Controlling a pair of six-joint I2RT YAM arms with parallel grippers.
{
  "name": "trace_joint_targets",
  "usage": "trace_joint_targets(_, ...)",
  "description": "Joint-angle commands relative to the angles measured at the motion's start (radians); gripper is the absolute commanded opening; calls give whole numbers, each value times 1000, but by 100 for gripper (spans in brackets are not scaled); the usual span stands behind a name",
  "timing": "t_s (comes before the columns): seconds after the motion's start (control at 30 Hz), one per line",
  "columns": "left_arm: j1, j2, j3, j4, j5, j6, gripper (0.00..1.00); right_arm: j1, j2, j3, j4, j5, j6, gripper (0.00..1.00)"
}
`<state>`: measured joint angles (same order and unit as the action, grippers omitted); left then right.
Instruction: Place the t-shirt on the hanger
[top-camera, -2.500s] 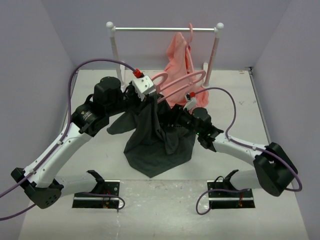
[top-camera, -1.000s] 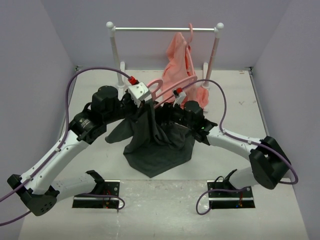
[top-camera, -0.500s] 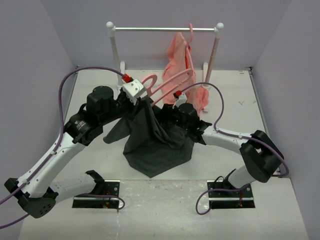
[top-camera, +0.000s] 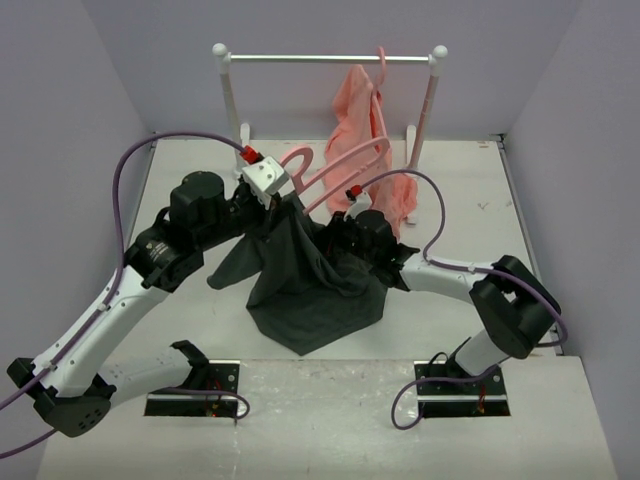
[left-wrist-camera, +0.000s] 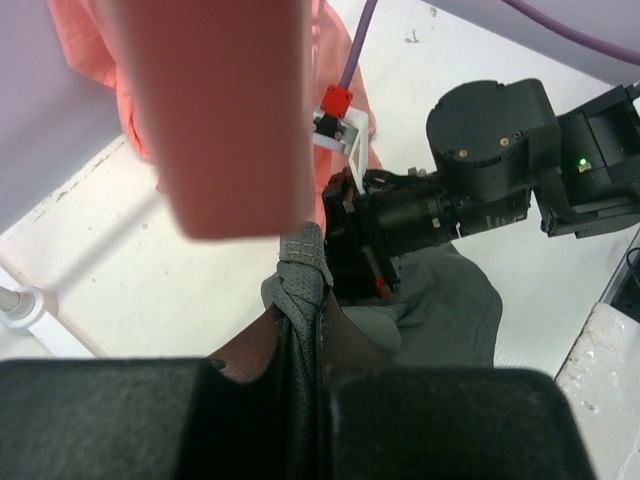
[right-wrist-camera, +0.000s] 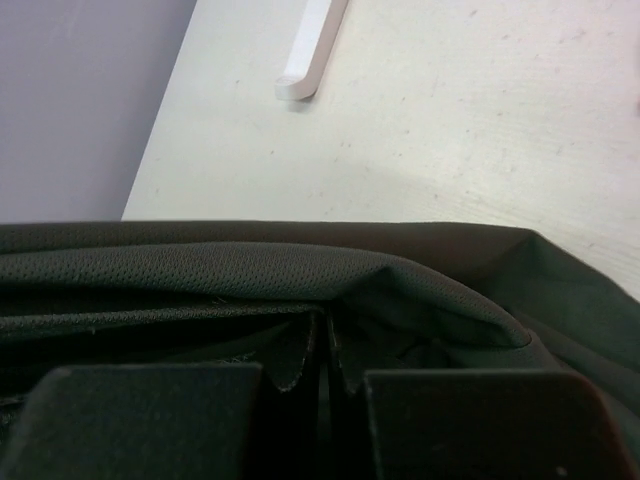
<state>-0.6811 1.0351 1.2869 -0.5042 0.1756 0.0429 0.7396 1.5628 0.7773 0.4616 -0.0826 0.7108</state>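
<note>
The dark charcoal t-shirt (top-camera: 315, 290) hangs in a peak from my left gripper (top-camera: 283, 200), its lower part pooled on the table. In the left wrist view my left gripper (left-wrist-camera: 318, 340) is shut on a bunched grey fold of the t-shirt (left-wrist-camera: 300, 260). The pink hanger (top-camera: 345, 165) slants up just behind that grip and fills the top of the left wrist view as a blurred hanger (left-wrist-camera: 230, 110). My right gripper (top-camera: 335, 238) is pushed into the shirt's right side. In its own view the right gripper (right-wrist-camera: 323, 350) is shut, tips buried under a t-shirt (right-wrist-camera: 250, 265) fold.
A white clothes rack (top-camera: 330, 58) stands at the back with a salmon-pink garment (top-camera: 360, 110) hanging on it. One rack foot (right-wrist-camera: 310, 50) lies on the table beyond the shirt. Grey walls close in the left, right and back sides.
My right gripper moved left into the shirt and closed from open to shut. My left gripper drifted slightly back and left, still holding the shirt up.
</note>
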Motion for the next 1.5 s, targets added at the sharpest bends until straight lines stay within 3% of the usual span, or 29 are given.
trace_joint_targets(0.0,-1,-39,74,72,15,-17,0,-39,-14,29,-121,137,-15,0)
trace_joint_targets(0.27,-1,-103,-10,21,-70,5,0,-238,-229,-55,-214,102,-44,0)
trace_joint_targets(0.37,-1,-120,-49,24,-85,13,0,-311,-298,-58,-264,17,-68,0)
trace_joint_targets(0.63,-1,-166,-145,40,-45,78,0,-533,-391,45,-416,-159,-143,0)
trace_joint_targets(0.8,-1,-195,-228,60,-24,105,0,-586,-391,191,-556,-226,-204,0)
trace_joint_targets(1.03,-1,-134,-248,21,-1,122,0,-579,-413,361,-707,-313,-274,0)
trace_joint_targets(1.2,-1,-63,-177,23,61,105,0,-411,-358,511,-892,-285,-383,0)
trace_joint_targets(1.37,-1,13,-92,41,63,77,0,-283,-342,556,-922,-247,-398,1)
trace_joint_targets(1.47,-1,23,-92,152,67,14,0,-196,-322,571,-949,-250,-389,5)
